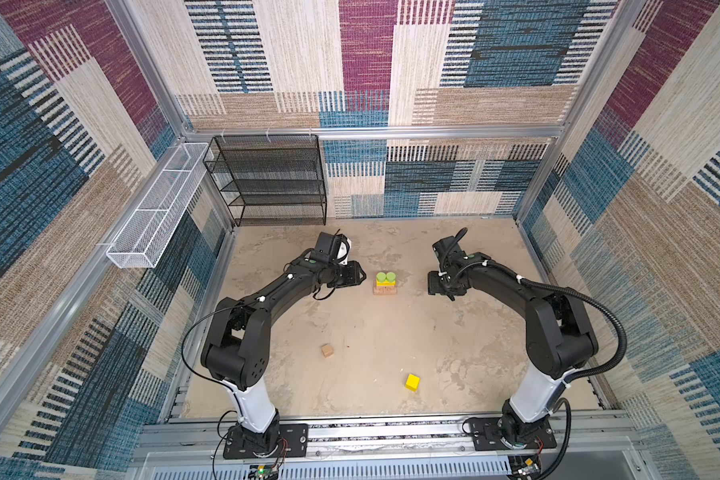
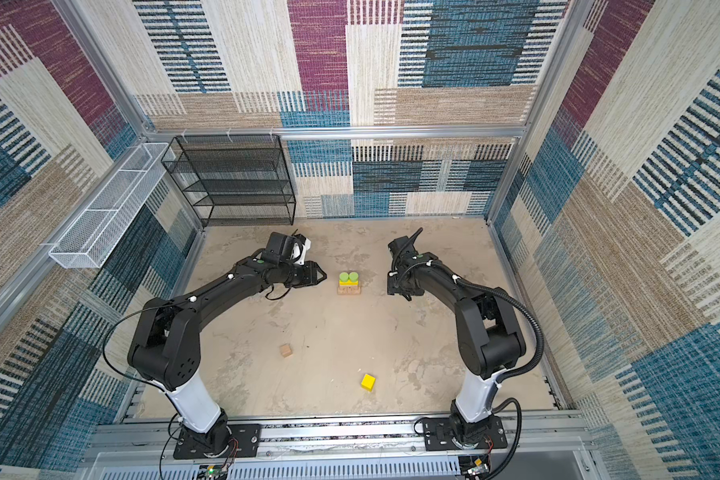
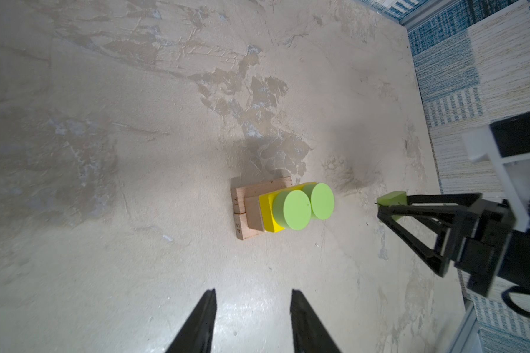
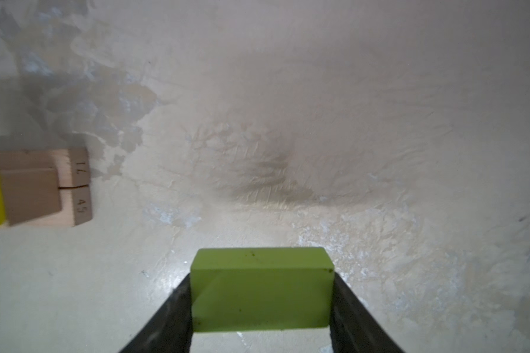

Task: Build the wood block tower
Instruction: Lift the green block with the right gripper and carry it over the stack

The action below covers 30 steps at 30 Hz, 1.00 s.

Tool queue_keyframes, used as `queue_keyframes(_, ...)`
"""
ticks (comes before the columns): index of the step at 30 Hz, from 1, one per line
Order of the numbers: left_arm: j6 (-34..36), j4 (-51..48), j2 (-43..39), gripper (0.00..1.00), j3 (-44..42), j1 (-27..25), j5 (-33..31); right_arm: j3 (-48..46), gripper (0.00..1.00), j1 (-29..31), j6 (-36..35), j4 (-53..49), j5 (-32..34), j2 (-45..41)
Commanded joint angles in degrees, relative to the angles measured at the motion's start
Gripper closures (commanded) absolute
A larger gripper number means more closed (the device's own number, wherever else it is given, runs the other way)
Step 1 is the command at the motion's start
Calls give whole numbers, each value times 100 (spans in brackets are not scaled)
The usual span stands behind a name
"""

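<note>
Wood block tower [image 1: 385, 284] stands mid-worktop [image 1: 391, 328] betw. both arms. Tan bars [image 3: 251, 203] at base, yellow bar [image 3: 268, 215] over them, two lime green discs [image 3: 291, 209] side by side on top.

Lime green bar [image 4: 260, 290] is off to tower's right, looks clear of worktop, pinched on two opposite faces by right hand [image 4: 261, 282]. Left hand [image 3: 253, 292] is spread, empty, just left of tower, pointing at it. Tan cube [image 1: 327, 350] + yellow cube [image 1: 412, 382] lie loose, well apart from tower, on the arm-base side.

Risks, my read:
- Bar prob. has to bridge both discs, so off-centre = tips off.
- Low approach could shove a disc off yellow bar.
- Right hand spreading next to discs may clip one.
- Left hand this near could bump the stack.

Hidden / unclear:
- In both top views right hand's tips + green bar sit under its wrist, and tower layers are too small to split.
- Right wrist view cuts tower at frame edge, no discs in it.
- Can't tell if discs touch, nor exact tan bar count.
</note>
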Motion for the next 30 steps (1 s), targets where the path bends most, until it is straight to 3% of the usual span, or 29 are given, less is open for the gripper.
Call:
queue_keyframes(1, 131, 3, 20, 55, 21, 22, 86, 282, 43, 155, 195, -234, -101, -56)
queue_keyframes(13, 43, 156, -136, 56, -192, 201, 231, 2014, 44, 927, 742, -890, -73, 815)
queue_keyframes(30, 69, 70, -323, 56, -416, 509, 233, 3604, 43, 1617, 1388, -1952, 591, 1844)
